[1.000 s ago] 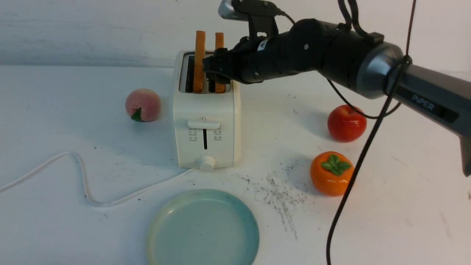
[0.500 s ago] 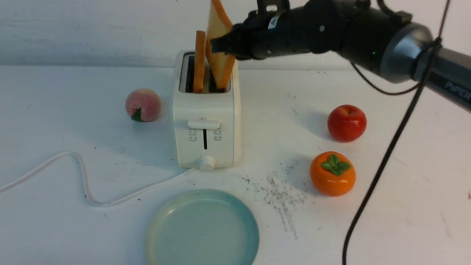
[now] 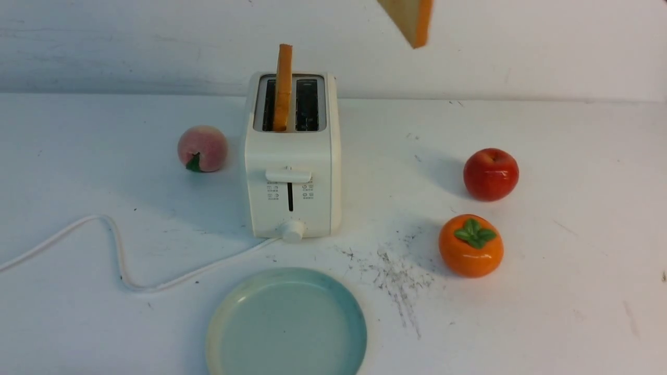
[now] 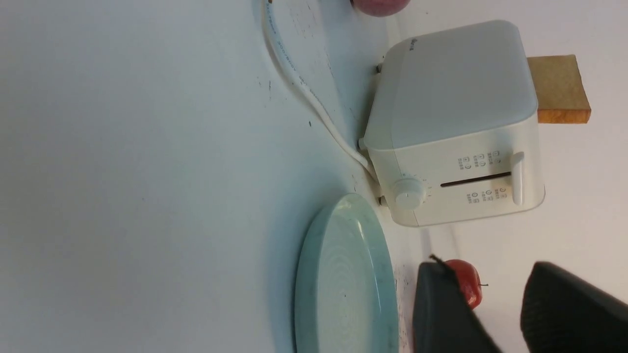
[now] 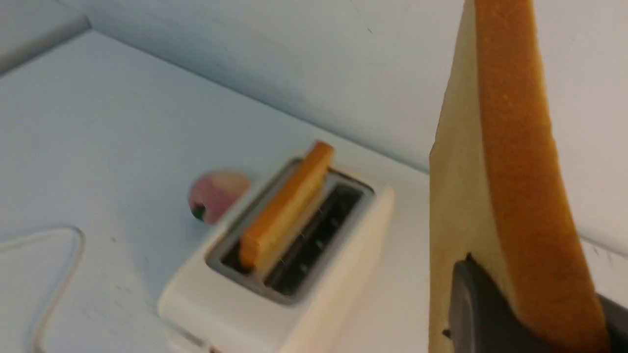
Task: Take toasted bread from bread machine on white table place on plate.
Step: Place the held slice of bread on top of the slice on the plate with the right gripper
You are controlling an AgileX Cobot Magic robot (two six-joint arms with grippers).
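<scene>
Now the right tool [image 5: 535,309] is clenched on the lifted slice [image 5: 510,196] of toasted bread, its dark fingers [image 5: 478,314] pressing both faces near one edge. In the front view only a tilted corner of that slice shows at the top edge, high above the desk [image 3: 573,312] and to the right of the bread machine [image 3: 292,156]. The other slice [image 3: 284,86] stands upright in the machine's left slot, its crust edge rising above the top. The plate [image 3: 286,323] lies bare on the desk just in front of the machine, not touching it, with the white cord [image 3: 120,255] snaking off to the left. A peach [image 3: 202,148] sits left of the machine; a red apple [image 3: 491,173] and an orange persimmon [image 3: 470,245] sit well to its right. The left tool [image 4: 495,294] hangs released, its fingers apart and grasping nothing, near the plate's rim.
</scene>
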